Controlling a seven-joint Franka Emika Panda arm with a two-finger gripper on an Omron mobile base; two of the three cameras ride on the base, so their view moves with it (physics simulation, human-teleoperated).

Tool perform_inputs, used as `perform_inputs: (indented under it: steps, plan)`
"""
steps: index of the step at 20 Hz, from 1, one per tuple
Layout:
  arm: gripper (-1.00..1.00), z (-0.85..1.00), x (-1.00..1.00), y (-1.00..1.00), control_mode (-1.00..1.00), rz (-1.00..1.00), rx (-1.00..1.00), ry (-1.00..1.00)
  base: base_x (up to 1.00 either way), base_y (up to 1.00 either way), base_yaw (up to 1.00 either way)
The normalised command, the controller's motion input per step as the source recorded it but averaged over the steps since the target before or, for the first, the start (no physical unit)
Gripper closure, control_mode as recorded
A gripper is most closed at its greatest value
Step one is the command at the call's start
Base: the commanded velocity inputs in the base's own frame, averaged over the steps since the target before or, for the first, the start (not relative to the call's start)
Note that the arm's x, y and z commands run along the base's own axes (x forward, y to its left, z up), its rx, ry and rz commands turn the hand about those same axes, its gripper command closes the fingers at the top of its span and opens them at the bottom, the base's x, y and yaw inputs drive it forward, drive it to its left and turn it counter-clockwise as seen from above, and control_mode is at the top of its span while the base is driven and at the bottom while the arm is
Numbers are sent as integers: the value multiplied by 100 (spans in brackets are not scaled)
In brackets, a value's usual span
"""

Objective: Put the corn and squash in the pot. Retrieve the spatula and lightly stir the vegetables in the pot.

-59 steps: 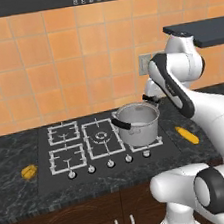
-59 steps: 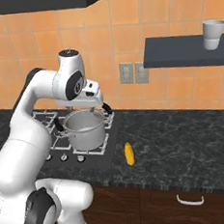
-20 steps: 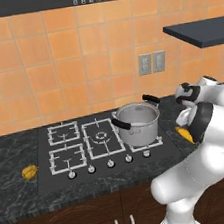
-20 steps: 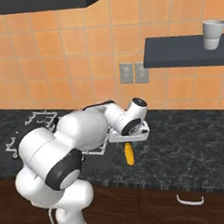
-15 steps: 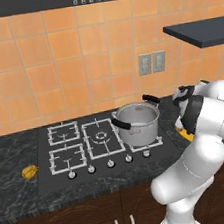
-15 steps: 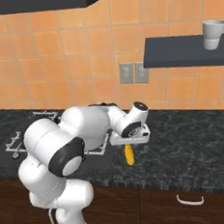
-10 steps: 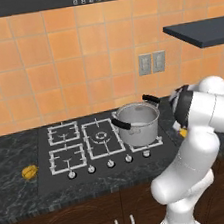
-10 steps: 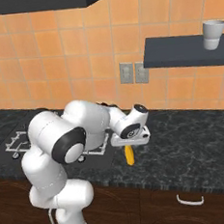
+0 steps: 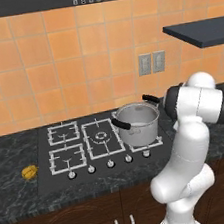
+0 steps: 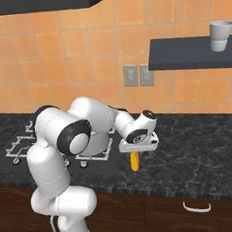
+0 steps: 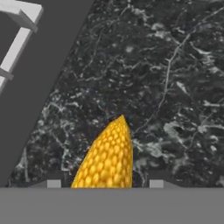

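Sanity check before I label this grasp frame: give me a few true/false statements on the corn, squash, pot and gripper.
1. The corn lies on the dark stone counter, between the two fingertips of the gripper. True.
2. The corn is already in the pot. False: it lies on the counter to the right of the stove, under the gripper.
3. The squash sits on the counter left of the stove. True.
4. The pot stands on the wall shelf. False: it stands on the stove; the shelf holds a pale cup.
5. The squash lies beside the corn. False: they lie on opposite sides of the stove.

Glossy white rounded arm (image 10: 65, 143), dark joints
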Motion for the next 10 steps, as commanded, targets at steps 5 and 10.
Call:
perform_inputs:
  steps: [5,10]
  plan:
    - [100,3,-5,0,-100,0,0,0,0,0,0]
    - [100,62,-31,0,-100,0,0,0,0,0,0]
